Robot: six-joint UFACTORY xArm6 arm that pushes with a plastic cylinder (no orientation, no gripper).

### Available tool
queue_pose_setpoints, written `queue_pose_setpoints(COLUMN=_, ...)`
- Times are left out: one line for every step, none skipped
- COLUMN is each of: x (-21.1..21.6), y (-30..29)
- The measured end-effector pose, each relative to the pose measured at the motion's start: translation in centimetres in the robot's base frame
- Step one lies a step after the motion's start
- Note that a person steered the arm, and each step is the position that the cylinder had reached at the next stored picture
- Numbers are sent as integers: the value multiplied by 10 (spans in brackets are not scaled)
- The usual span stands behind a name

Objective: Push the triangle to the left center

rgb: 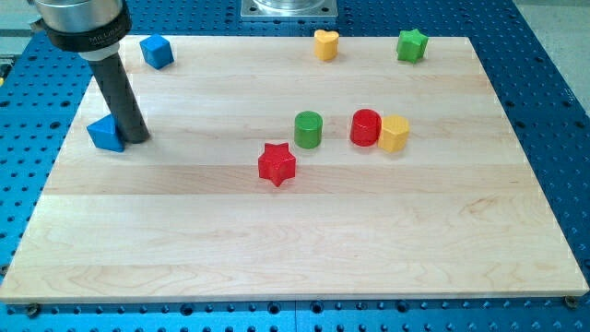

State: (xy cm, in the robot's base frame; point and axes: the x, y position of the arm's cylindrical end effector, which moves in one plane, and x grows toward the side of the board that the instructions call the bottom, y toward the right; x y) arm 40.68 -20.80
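Nearest the view's bottom, the pale wooden desk point(304, 258) lies bare. Further up, a red star-shaped block point(277, 164) sits near the middle, with a green cylinder block point(308, 129) just behind it to the view's right. Past that stand a red cylinder block point(366, 127) and a yellow hexagonal block point(395, 134), which appear to touch.

At the view's left edge, about mid-height, the blue triangular block point(106, 134) rests with my tip point(136, 138) against its right side, so the block lies directly to the view's left of the rod. There is no claw here to open or close, only the plain dark rod. I judge the triangle already at or very near the left centre; any further push should be slight, or it may slide off the desk.

Farthest back are a blue cube block point(157, 51), a yellow heart-shaped block point(325, 43) and a green star-shaped block point(412, 43).
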Motion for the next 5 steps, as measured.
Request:
queue_pose_setpoints(x=0, y=2)
queue_pose_setpoints(x=0, y=3)
queue_pose_setpoints(x=0, y=5)
queue_pose_setpoints(x=0, y=6)
queue_pose_setpoints(x=-8, y=33)
